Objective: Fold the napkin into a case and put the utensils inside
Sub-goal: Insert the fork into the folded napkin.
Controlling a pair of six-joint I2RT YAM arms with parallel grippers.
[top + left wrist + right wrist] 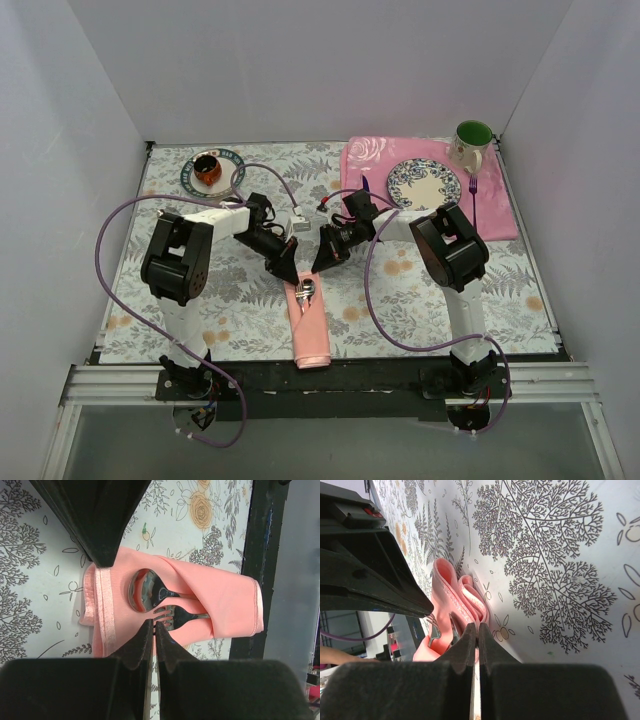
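Both closed, left fingers [283,263] and right fingers [326,256] crowd the case's [311,338] far edge.

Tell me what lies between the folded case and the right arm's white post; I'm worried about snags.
Top view: only the purple cable looping over floral tablecloth, right of the case.

Matt cloth case [230,605], shiny metal utensils [145,591]

Non-task items, floral tabletop [420,290]
A plate [424,184], green mug [471,142] and purple fork [473,190] are carried on the rose placemat [500,205]; a cup [207,168] is seated on a saucer [229,179] far left.
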